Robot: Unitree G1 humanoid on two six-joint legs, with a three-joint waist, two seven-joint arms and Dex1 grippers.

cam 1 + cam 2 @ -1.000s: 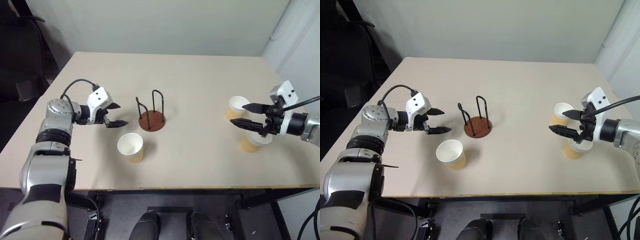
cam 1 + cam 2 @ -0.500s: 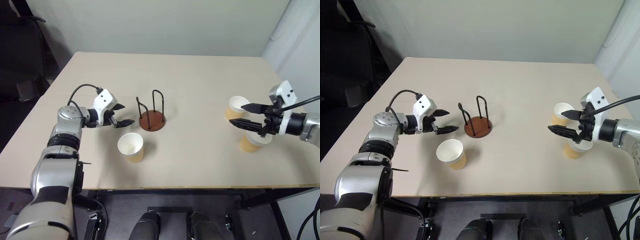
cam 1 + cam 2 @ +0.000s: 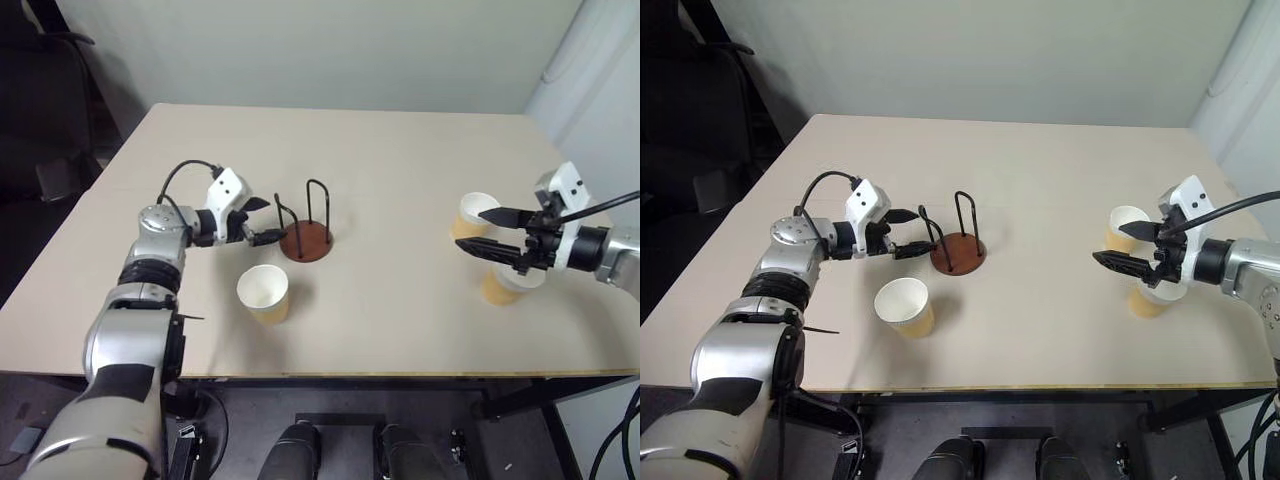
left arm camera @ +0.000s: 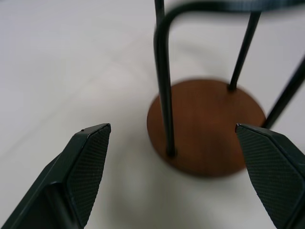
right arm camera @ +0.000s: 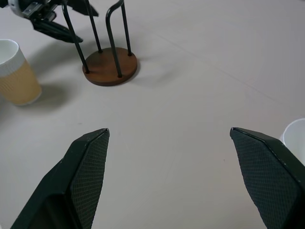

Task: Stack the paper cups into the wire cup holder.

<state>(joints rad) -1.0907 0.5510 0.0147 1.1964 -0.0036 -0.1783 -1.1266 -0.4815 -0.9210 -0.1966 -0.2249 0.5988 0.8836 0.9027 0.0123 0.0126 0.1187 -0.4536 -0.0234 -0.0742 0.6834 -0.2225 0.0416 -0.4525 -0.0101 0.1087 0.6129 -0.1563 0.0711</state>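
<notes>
Left gripper at the wire cup holder, no cup picked up yet.

Nearest the table's (image 3: 400, 340) front edge, left of middle, one paper cup (image 3: 263, 294) stands alone; I'd steady the holder (image 3: 304, 240), mid-table, before fetching it. My left gripper (image 3: 262, 220) is spread wide and empty beside the holder's near wire. Toward the right edge, my right gripper (image 3: 480, 229) hovers wide apart, empty, by two more cups (image 3: 474, 213).

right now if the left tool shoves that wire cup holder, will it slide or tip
The wire cup holder probably slides rather than tips if pushed low: its flat disc base sits flush on the smooth table. The thin upright loops rise well above that small base, so a push near their tops could rock it. It looks light, and the open left tool is right beside one loop.
</notes>
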